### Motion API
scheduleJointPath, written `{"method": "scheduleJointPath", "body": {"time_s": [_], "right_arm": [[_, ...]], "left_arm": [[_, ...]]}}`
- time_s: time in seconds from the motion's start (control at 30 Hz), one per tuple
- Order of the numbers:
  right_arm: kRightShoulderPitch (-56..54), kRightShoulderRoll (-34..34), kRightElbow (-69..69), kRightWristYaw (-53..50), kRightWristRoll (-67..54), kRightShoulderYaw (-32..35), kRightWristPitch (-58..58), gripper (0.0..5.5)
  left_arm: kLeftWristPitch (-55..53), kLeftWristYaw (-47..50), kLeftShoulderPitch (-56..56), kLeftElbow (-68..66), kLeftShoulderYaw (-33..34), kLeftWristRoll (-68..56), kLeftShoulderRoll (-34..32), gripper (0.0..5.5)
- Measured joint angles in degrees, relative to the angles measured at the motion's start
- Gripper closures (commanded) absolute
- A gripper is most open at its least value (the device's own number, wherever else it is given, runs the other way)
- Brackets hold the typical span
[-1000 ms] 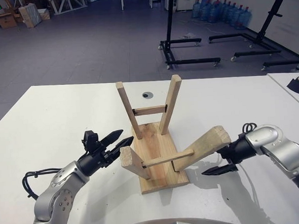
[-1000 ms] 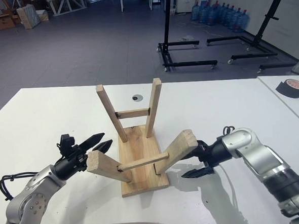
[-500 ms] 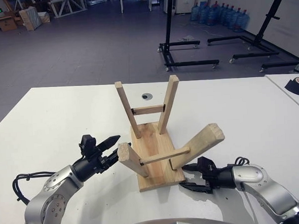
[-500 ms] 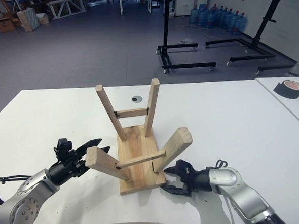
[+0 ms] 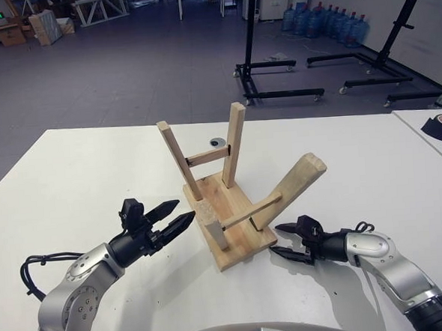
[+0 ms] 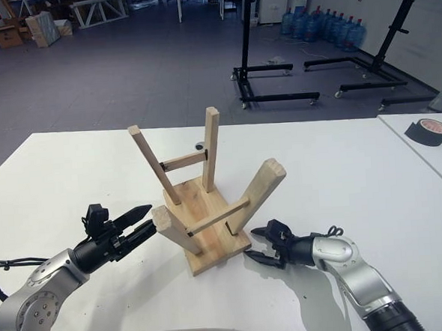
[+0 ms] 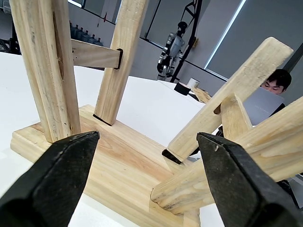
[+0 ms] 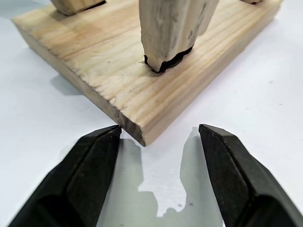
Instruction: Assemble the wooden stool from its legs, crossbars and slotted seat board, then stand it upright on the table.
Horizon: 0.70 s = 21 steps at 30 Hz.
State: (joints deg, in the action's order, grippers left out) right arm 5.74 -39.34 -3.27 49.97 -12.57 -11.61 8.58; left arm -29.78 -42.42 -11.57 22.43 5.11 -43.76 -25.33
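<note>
Both arms are the same deal: smooth silver-grey rounded shells, left arm (image 5: 78,283) down at 7 o'clock, right arm (image 5: 388,256) at 5 o'clock, going black toward the wrists. Left gripper (image 5: 185,209) and right gripper (image 5: 274,240) have matte black wedge fingers (image 7: 52,184) tapering to points. A little black box (image 5: 130,211) sits on the left wrist at 12 o'clock. A black cable (image 5: 30,267) loops off the left elbow at 9 o'clock.

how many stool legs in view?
4, all on the seat board: far-left leg, far-right leg, near-left leg, near-right leg leaning outward.
</note>
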Motion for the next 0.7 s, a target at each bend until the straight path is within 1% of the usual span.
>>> {"method": "scheduleJointPath", "body": {"time_s": [0.3,0.47,0.6,0.7], "right_arm": [[-2.33,1.33,3.19,-3.65,1.74,1.05,-1.21,2.49],[-2.46,1.51,3.29,-3.81,1.83,1.10,-1.38,2.49],[-0.90,0.34,1.28,-0.62,0.91,1.46,-1.14,2.49],[2.34,-3.35,-3.16,5.85,-1.71,0.89,1.27,2.49]], "left_arm": [[0.89,0.03,0.30,-0.33,-0.25,1.14,0.56,1.73],[1.22,0.01,0.76,-0.72,-0.34,1.51,0.89,1.73],[1.49,0.00,0.84,-0.85,-0.40,1.79,1.24,1.73],[1.94,-0.03,0.88,-1.17,-0.41,1.84,1.36,1.73]]}}
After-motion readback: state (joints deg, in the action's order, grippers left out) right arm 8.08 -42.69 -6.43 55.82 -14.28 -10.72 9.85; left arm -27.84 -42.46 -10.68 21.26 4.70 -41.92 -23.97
